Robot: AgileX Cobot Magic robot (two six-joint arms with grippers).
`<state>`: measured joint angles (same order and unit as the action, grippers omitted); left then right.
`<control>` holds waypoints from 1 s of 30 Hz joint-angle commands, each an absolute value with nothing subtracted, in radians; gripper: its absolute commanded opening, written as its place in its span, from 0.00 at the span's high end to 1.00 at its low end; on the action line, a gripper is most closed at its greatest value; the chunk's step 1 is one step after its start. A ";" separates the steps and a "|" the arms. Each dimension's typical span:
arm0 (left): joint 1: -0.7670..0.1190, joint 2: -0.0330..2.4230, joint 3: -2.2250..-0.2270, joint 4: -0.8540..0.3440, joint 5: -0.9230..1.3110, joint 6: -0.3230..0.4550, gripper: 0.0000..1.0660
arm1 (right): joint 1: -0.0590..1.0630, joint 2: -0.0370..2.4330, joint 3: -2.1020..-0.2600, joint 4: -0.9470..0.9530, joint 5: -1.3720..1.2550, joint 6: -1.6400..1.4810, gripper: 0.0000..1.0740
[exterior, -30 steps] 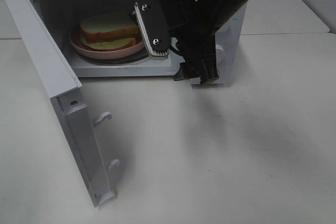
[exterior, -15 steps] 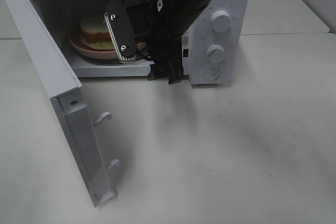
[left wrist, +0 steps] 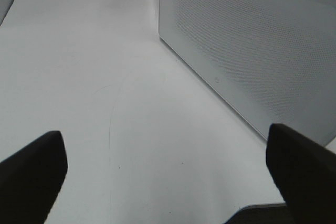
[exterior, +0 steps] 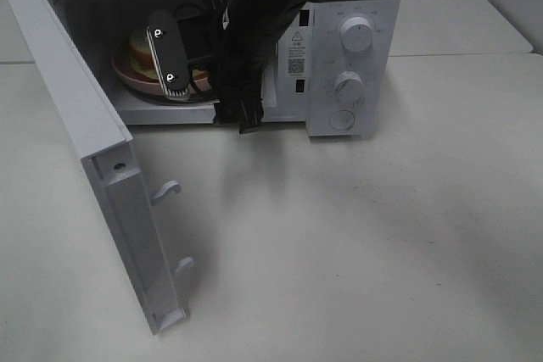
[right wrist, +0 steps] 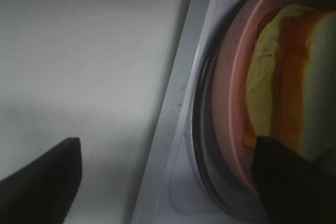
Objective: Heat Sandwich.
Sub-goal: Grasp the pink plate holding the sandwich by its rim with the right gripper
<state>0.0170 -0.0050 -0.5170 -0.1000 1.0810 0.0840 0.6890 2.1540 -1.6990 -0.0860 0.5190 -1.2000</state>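
The sandwich (exterior: 138, 47), pale bread with yellowish filling, lies on a round pink plate (exterior: 134, 79) on the glass turntable (right wrist: 202, 129) inside the open microwave (exterior: 339, 6). My right arm reaches across from the right. My right gripper (exterior: 210, 109) stands open at the oven's mouth, one finger (exterior: 165, 55) in front of the plate's right side and hiding part of the sandwich. In the right wrist view the sandwich (right wrist: 283, 87) and plate (right wrist: 231, 93) lie just past that open gripper (right wrist: 163, 182). My left gripper (left wrist: 168, 177) is open over bare table, holding nothing.
The microwave door (exterior: 81, 116) swings wide open toward the front left, its two latch hooks (exterior: 168, 188) sticking out. The control knobs (exterior: 355, 33) face the front right. A perforated white panel (left wrist: 252, 51) stands close to the left gripper. The white table (exterior: 356, 243) spreads in front.
My right arm has swung left across the microwave front, uncovering the control knobs. Its gripper now sits further into the opening, over the plate's right side. The sandwich has not moved.
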 commanded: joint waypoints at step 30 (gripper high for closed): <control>0.019 -0.011 -0.516 -0.103 1.069 0.081 0.09 | 0.687 2.434 -2.108 -0.112 0.645 -1.085 0.26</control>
